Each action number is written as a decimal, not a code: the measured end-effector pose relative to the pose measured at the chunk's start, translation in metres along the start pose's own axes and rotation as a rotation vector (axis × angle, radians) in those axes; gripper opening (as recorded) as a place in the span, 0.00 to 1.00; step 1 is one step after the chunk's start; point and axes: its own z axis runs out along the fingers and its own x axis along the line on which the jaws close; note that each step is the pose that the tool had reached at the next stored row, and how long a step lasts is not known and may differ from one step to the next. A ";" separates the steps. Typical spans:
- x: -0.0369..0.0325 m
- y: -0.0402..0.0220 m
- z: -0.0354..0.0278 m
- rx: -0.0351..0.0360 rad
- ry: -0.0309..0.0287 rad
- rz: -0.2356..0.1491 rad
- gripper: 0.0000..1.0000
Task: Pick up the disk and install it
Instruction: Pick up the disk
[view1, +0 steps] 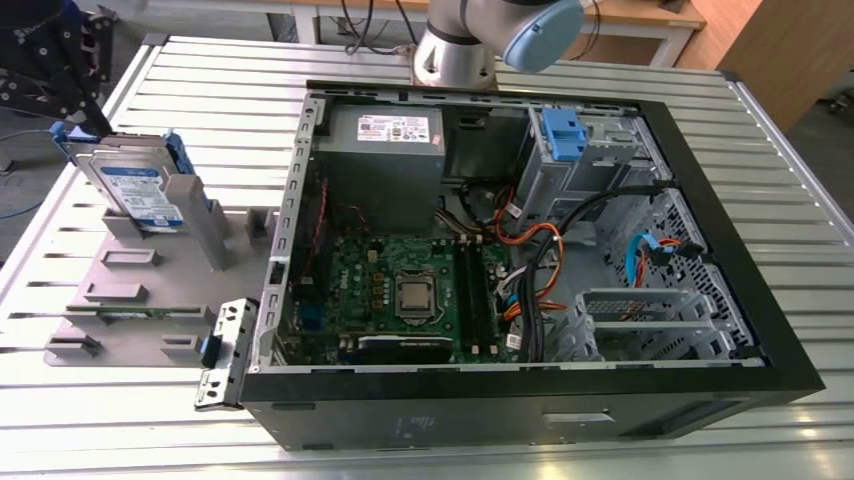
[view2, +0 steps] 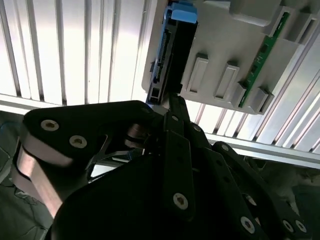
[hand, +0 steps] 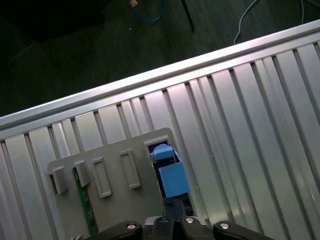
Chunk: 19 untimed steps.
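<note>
One gripper (view1: 80, 105): I am seeing it hanging at the exterior view's far left, just above the upper end of the disk (view1: 134, 190) and well apart from the computer case (view1: 534, 420).
Gripper state: it is closed; I am not managing to tell whether it is gripping anything.
Disk: it is standing on edge, leaning, in a slot of the grey holder (view1: 134, 290), with its label side showing and blue rails round its edges.
Disk against gripper: in the second wrist view I am watching the gripper (view2: 170, 107) reaching right up to the near end of the disk (view2: 175, 50); whether they are touching, I cannot tell. In the first wrist view the disk's blue end (hand: 172, 180) is lying straight ahead of the gripper (hand: 172, 220).
Grey holder: it is sitting on the slatted metal table (view1: 134, 420), beside the case on the exterior view's left, and is carrying a green circuit board (view2: 260, 60) in another slot.
Computer case: it is lying open, with the disk outside it; the grey drive cage (view1: 567, 135) is showing a blue-tabbed bracket.
</note>
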 end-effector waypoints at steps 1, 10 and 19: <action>0.0000 0.0000 0.0000 -0.0005 0.0008 -0.018 0.11; 0.0000 0.0000 0.0002 -0.0050 0.0071 -0.156 0.11; -0.0018 -0.0056 0.0001 -0.0051 0.0073 -0.161 0.11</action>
